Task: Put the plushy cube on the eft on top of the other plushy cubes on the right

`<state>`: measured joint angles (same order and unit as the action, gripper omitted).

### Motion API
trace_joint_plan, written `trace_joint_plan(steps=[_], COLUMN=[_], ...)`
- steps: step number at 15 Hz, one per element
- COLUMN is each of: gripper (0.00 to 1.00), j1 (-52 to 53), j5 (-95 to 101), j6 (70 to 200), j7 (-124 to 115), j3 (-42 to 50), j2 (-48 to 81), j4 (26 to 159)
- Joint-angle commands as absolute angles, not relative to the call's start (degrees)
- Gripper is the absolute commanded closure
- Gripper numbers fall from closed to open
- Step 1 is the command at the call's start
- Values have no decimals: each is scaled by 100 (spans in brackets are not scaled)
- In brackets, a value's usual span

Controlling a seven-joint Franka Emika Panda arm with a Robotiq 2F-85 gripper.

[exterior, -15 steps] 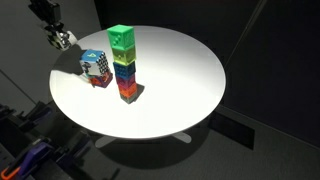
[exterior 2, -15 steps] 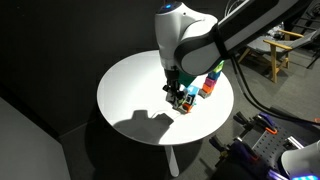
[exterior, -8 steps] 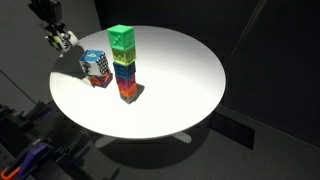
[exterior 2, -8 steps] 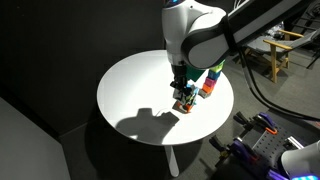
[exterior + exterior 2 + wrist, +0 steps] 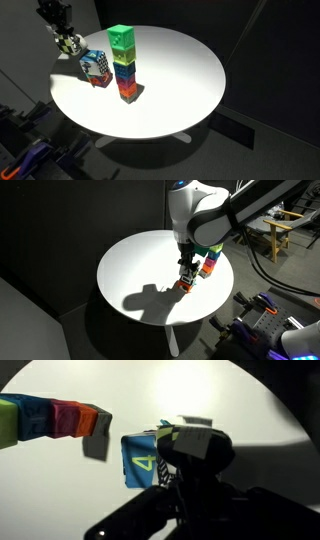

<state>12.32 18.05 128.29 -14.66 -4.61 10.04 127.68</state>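
Over the last second I have carried my claw sideways across the white round table, from out by the rim to a spot close beside the blue-topped checkered block. The claw is pinched narrow around the small black-and-green plushy cube, which hangs in my grip above the tabletop, touching nothing else. In an exterior view my claw now sits almost directly over the block, where a moment ago it was a little off to one side. From my wrist, the block's blue face with its yellow 4 lies just beyond my fingers; the held cube shows large and dark there.

So the carry looks nearly finished, but the cube is not yet on the stack. I judge I still need a short shift to centre it, then a gentle descent before letting go. The tall multicoloured tower stands close by, and I should keep clear of it.
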Motion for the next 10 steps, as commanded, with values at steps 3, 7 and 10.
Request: trace_joint_plan(steps=[3, 7, 10], gripper=[94, 94, 93], j1=[1015, 948, 915], j5=[1956, 2240, 2425], j6=[12852, 12903, 12945], j7=[-1036, -771, -627], j3=[-451, -417, -401], j2=[823, 843, 872], j4=[12885, 12879, 12864])
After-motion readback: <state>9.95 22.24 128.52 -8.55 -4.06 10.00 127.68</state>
